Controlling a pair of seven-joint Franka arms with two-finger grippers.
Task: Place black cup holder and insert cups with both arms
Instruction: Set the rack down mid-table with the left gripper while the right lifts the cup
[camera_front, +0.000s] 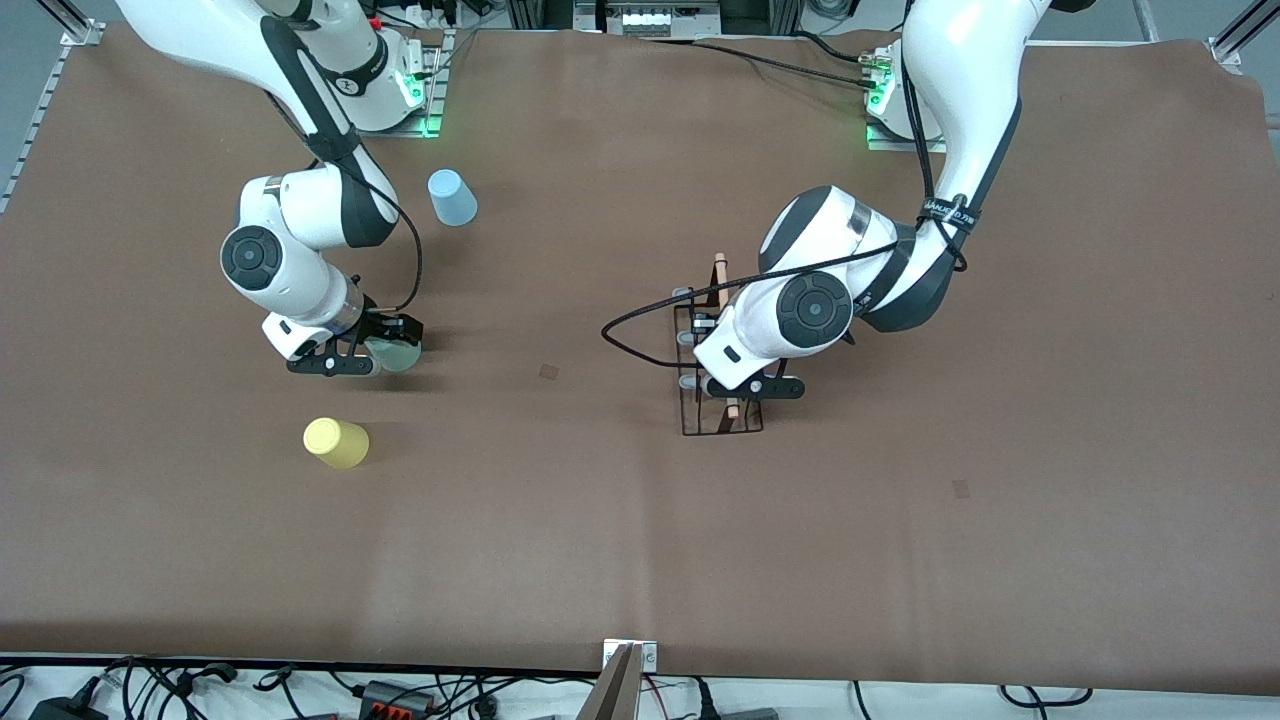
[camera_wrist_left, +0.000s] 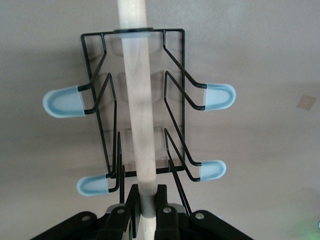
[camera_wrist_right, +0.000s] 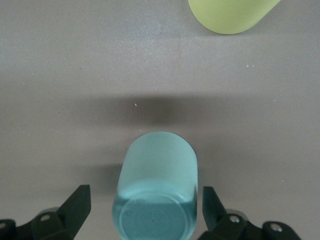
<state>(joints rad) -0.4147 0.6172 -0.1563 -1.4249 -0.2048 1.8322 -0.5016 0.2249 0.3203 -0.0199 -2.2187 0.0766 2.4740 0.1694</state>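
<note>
Toward the right arm's end from the thin black wire cup holder (camera_front: 715, 372), which the left gripper (camera_wrist_left: 145, 210) is clamping by its stiff wooden rod, the right gripper (camera_wrist_right: 145, 207) is straddling open-jawed a light, slippery pale green plastic cup (camera_wrist_right: 157, 187), best squeezed mid-wall.

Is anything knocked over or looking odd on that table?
Nothing is spilled or broken. The three cups stand mouth-down: the light blue cup, the yellow cup, and the pale green cup between the right gripper's open jaws. The left gripper grips the black cup holder by its wooden rod.
</note>
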